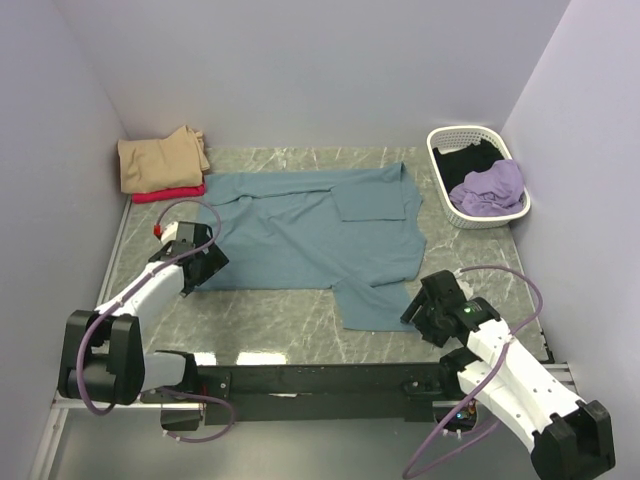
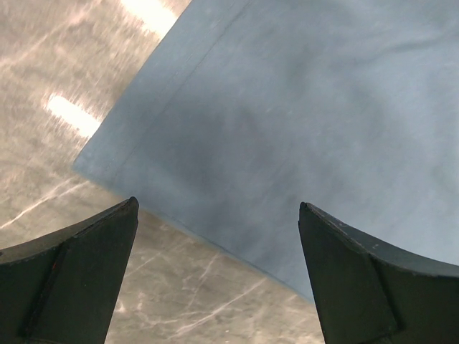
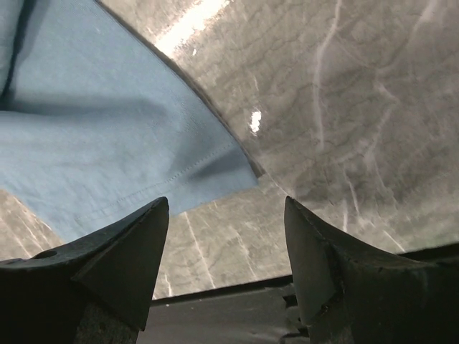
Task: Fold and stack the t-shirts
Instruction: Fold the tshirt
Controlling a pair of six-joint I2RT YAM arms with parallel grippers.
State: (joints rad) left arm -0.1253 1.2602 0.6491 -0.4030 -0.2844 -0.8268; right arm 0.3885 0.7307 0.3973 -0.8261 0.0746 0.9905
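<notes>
The big dusty teal-blue cloth t-shirt (image 1: pixel 300 235) lies spread flat mid-table, one flap poking toward the arms. The left gripper (image 1: pixel 200 258) hangs over the shirt's near-left hem corner with its jaws spread wide and nothing in them. The right gripper (image 1: pixel 428 300) hovers just off the shirt's near-right corner, jaws apart and empty too.

Looks to me like the grab before the fold. I'd drop each gripper onto its own corner, get one finger under the hem so it pinches cloth rather than stone, then lift both together so the fold stays square. The right one probably wants nudging in over the cloth first.

The grey veined marble-look tabletop (image 1: pixel 270 320) is glossy, with lamp glare on it. Behind the shirt's left end a folded tan t-shirt (image 1: pixel 160 160) sits on a folded red t-shirt (image 1: pixel 168 194). Off its back-right there's a white lattice plastic basket (image 1: pixel 480 221) holding a lilac t-shirt (image 1: pixel 490 185) and a black t-shirt (image 1: pixel 468 160). Plain pale walls (image 1: pixel 300 70) close in three sides.
</notes>
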